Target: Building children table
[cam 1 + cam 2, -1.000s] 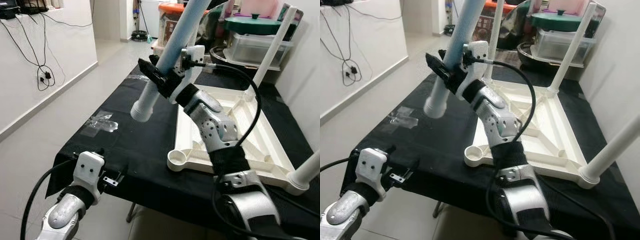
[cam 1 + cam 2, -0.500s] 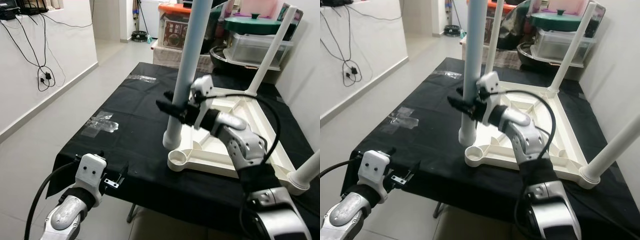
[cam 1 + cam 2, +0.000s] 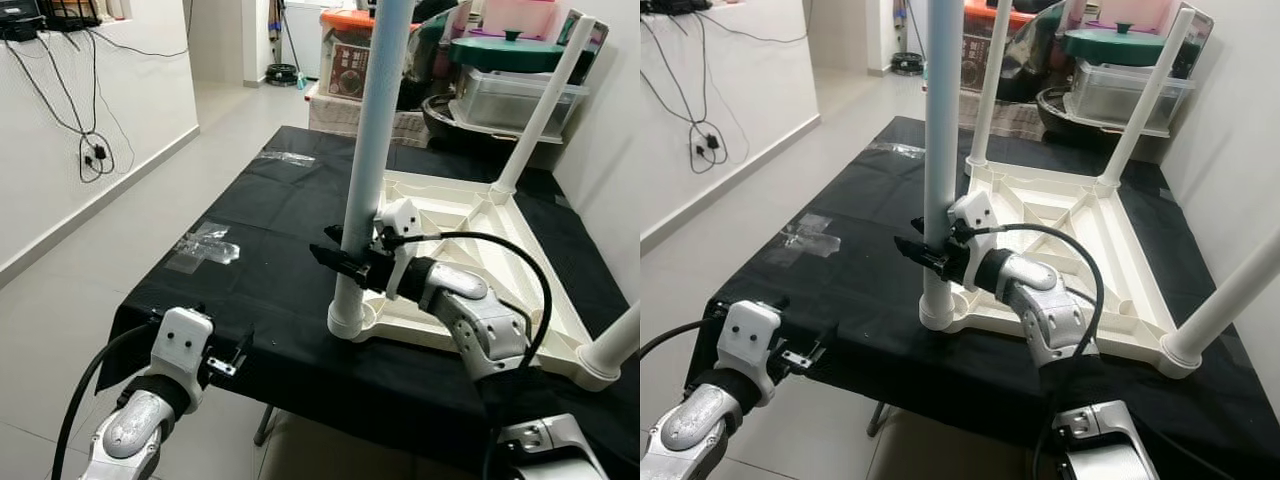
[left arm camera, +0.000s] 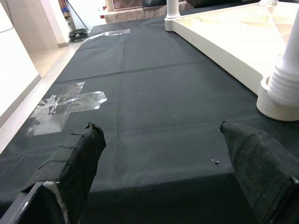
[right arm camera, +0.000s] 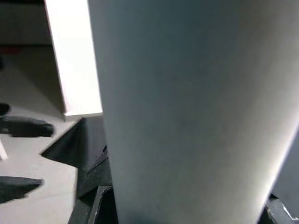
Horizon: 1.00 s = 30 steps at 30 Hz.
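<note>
One pale blue-white plastic table leg (image 3: 372,160) stood upright in your right gripper (image 3: 345,262), whose black fingers were closed around its lower part. Its ribbed foot end sat at the near-left corner socket of the upturned cream plastic tabletop (image 3: 520,290), which lay on the black cloth-covered table (image 3: 270,260). Three other white legs (image 3: 540,105) already rose from the remaining corners. Your left gripper (image 4: 161,177) hung low at the table's near edge, its padded fingers (image 4: 77,161) spread wide apart and holding nothing. You had a crumpled patch of clear tape (image 3: 205,245) stuck on the cloth, well apart from the tabletop. Storage boxes (image 3: 510,90) stood beyond the table.
</note>
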### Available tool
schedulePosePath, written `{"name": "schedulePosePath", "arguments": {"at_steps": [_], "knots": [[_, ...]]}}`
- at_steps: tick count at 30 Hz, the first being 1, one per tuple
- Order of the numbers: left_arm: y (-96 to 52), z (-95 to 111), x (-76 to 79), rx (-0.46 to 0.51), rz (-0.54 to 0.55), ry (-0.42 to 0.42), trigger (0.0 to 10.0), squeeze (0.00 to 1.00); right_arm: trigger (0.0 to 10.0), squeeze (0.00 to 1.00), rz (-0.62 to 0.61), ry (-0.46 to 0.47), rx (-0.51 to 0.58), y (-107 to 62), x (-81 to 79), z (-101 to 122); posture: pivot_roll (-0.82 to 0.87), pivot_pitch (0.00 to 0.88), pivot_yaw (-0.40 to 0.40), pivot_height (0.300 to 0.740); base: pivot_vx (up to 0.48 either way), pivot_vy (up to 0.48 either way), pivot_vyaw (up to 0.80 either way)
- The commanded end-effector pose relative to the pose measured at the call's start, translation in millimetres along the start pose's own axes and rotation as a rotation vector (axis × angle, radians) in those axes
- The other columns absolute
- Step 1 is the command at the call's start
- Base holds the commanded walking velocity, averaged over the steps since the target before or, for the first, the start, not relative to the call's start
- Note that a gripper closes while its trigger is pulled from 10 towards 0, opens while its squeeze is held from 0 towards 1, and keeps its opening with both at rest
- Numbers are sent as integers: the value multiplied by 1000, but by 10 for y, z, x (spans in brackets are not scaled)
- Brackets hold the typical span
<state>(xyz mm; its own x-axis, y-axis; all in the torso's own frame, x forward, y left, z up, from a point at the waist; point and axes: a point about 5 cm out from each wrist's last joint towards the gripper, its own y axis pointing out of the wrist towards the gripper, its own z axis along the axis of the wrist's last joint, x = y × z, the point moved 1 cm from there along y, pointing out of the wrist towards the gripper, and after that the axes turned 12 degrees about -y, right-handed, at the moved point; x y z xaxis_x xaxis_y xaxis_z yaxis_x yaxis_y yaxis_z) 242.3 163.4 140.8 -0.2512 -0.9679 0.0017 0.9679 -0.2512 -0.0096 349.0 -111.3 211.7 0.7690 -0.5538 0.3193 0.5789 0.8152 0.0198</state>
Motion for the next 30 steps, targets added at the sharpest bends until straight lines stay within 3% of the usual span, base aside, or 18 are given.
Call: {"name": "schedulePosePath", "arguments": {"at_steps": [1, 2, 5, 6, 9, 13, 18, 23, 30], "knots": [[-3, -27, 4, -6, 8, -7, 10000, 0, 0, 0, -4, -64, -1, -3, 118, 61, 97, 0, -90, 740, 0, 0, 0], [-2, -25, 3, -3, 13, -7, 10000, 0, 0, 0, -23, -101, -3, -6, 239, 125, 100, 0, -98, 740, 0, 0, 0], [-2, -25, 3, -3, 13, -7, 10000, 0, 0, 0, -23, -101, -3, -6, 239, 125, 100, 0, -98, 740, 0, 0, 0], [-2, -23, 3, -1, 16, -8, 10000, 0, 0, 0, -39, -125, -2, -7, 323, 181, 100, 0, -98, 740, 0, 0, 0], [-3, -20, 7, 1, 17, -11, 10000, 0, 0, 0, -58, -136, 6, -2, 377, 235, 101, 0, -98, 740, 0, 0, 0], [-5, -26, 20, -1, 16, -16, 10000, 0, 0, 0, -65, -130, 23, 25, 343, 264, 100, 0, -97, 740, 0, 0, 0], [16, -15, 25, 0, 12, -12, 10000, 0, 0, 0, -88, -67, 54, 99, 167, 220, 96, 0, -91, 740, 0, 0, 0], [29, -8, 29, 2, 12, -11, 10000, 0, 0, 0, -98, -64, 66, 132, 148, 205, 94, 0, -90, 740, 0, -260, 0], [53, 4, 33, 10, 21, -17, 10000, 0, 0, 0, -154, -13, 85, 192, 126, 164, 95, 0, -90, 740, 0, -434, 534]]}}
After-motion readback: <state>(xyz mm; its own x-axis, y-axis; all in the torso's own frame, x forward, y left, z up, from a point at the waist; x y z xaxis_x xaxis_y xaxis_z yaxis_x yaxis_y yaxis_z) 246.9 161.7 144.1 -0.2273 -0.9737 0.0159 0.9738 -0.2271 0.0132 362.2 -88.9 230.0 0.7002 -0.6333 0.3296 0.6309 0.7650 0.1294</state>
